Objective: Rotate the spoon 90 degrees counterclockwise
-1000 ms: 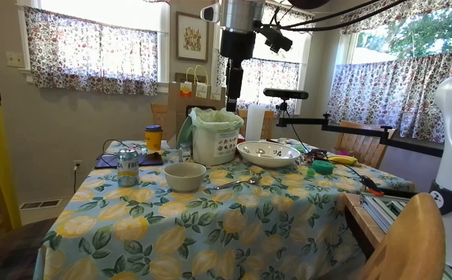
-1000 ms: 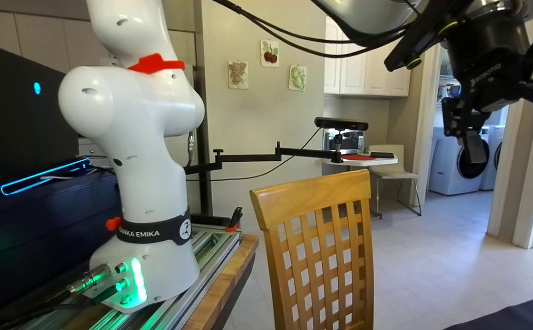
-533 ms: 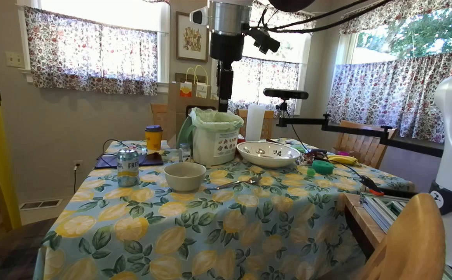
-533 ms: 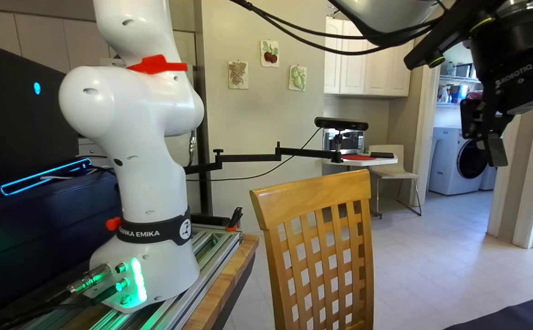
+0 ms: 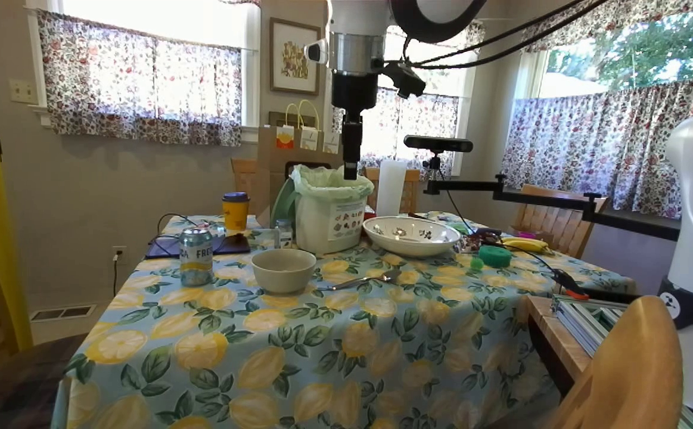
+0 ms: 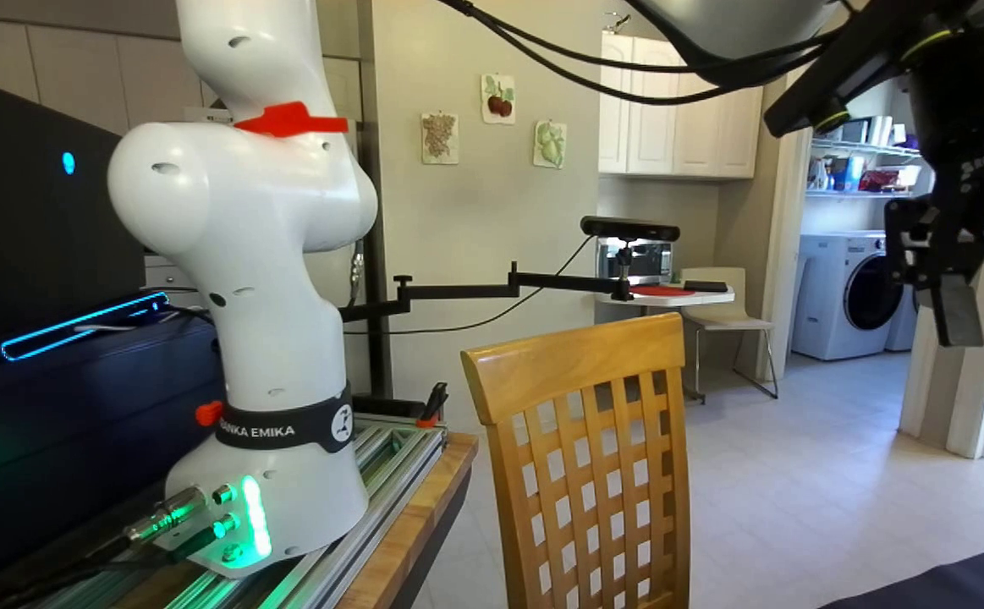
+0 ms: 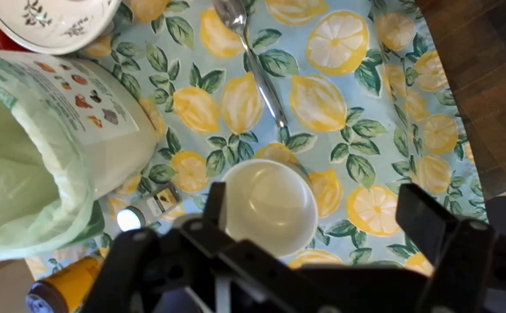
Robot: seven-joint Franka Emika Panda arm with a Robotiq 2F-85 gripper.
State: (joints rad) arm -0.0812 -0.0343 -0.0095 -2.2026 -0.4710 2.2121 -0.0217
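The silvery spoon (image 5: 358, 281) lies on the lemon-print tablecloth between the small cream bowl (image 5: 283, 271) and the table's middle, its handle end pointing at that bowl. In the wrist view the spoon (image 7: 262, 82) runs slantwise at the top, its head cut by the upper edge. My gripper (image 7: 313, 200) is open, jaws wide apart, holding nothing. Beneath it, the cream bowl (image 7: 272, 206) and bare cloth show through the gap. High above the table hangs the gripper (image 5: 351, 174) in an exterior view, in line with the bin; only one finger (image 6: 959, 313) shows in an exterior view.
A lined bin (image 5: 329, 214) stands behind the spoon, with a wide patterned bowl (image 5: 412, 237) beside it. A can (image 5: 196, 257), a yellow cup (image 5: 236, 211) and a small jar (image 5: 283, 234) stand nearby. A camera on a bracket (image 5: 438, 144) juts over the table.
The open gripper has moved farther out from the robot's base and sunk a little. It shifted left, then slightly back right, over the table. The spoon and bowls have stayed put.
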